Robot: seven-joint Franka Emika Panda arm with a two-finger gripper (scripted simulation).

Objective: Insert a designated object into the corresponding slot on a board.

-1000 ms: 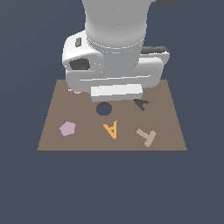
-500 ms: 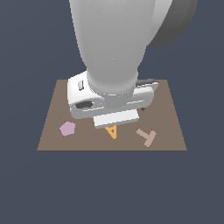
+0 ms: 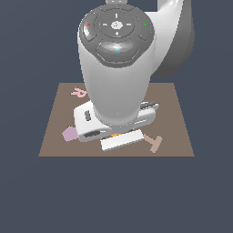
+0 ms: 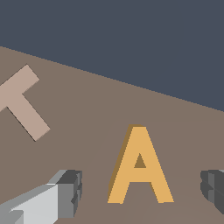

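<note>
The orange-yellow letter A piece (image 4: 140, 168) lies flat on the brown board (image 4: 87, 105). My gripper (image 4: 141, 190) is open, with one finger (image 4: 65, 192) on one side of the A and the other finger (image 4: 213, 189) on the opposite side, neither touching it. In the exterior view the arm's hand (image 3: 116, 123) hangs low over the board (image 3: 177, 118) and covers almost all of the A; only a sliver of orange (image 3: 115, 135) shows beneath it. The A-shaped slot and the round hole are hidden behind the arm.
A tan letter T (image 3: 154, 142) (image 4: 22, 103) lies beside the A, toward the exterior view's right. A pink pentagon piece (image 3: 68, 134) sits at the exterior view's left, and a pink letter R (image 3: 78, 92) at the back left of the board.
The arm has come down and forward over the A; its hand now covers the A, the slot and the round hole. The pieces have not moved.
</note>
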